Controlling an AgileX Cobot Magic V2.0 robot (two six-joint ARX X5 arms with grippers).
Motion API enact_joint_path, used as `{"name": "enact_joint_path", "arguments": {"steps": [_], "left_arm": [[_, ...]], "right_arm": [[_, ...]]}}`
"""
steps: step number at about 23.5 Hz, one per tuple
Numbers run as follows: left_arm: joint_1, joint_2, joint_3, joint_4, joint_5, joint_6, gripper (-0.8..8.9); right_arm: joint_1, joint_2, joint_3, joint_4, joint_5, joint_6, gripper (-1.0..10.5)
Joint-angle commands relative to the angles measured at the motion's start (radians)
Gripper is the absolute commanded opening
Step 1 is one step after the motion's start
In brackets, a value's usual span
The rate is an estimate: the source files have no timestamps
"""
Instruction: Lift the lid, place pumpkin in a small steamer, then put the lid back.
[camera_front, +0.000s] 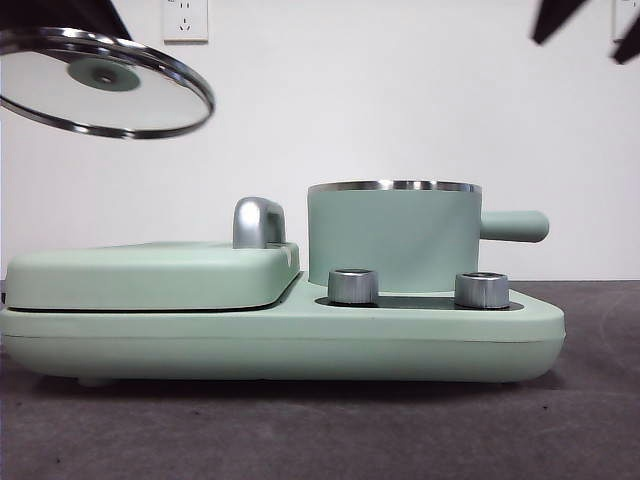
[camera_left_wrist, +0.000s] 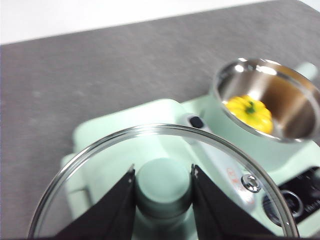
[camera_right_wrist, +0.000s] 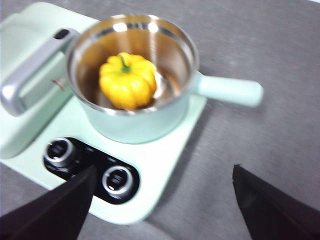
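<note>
The pumpkin (camera_right_wrist: 127, 81) sits inside the open small steamer (camera_front: 394, 238). The left gripper (camera_left_wrist: 163, 186) pinches the lid (camera_front: 105, 83) by its knob, held aloft at ten o'clock of the steamer — the right gripper's (camera_right_wrist: 162, 200) fingers spread wide.

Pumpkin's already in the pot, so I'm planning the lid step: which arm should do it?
Left. The left gripper is shut on the lid by its knob, up beside the small steamer holding the pumpkin. The right gripper is open, empty.
</note>
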Motion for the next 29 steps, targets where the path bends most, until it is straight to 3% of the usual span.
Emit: {"name": "enact_joint_path", "arguments": {"steps": [1, 5, 9, 16, 21, 29], "left_arm": [[-0.024, 0.023, 0.015, 0.035, 0.005, 0.007, 0.09], [-0.061, 0.069, 0.015, 0.068, 0.005, 0.007, 0.09], [-0.103, 0.121, 0.015, 0.146, 0.010, 0.007, 0.09], [-0.175, 0.243, 0.016, 0.375, 0.011, 0.022, 0.09], [-0.226, 0.381, 0.025, 0.586, 0.010, 0.026, 0.09], [-0.283, 0.584, 0.165, 0.643, 0.008, 0.098, 0.10]], "right_arm": [[0.006, -0.053, -0.034, -0.018, 0.050, 0.029, 4.2], [0.006, -0.134, -0.088, -0.060, 0.122, 0.031, 4.2], [0.006, -0.191, -0.114, -0.087, 0.132, 0.035, 4.2], [0.006, -0.231, -0.132, -0.148, 0.192, 0.054, 4.2], [0.006, -0.230, -0.132, -0.177, 0.191, 0.055, 4.2], [0.006, -0.230, -0.132, -0.230, 0.191, 0.077, 4.2]]}}
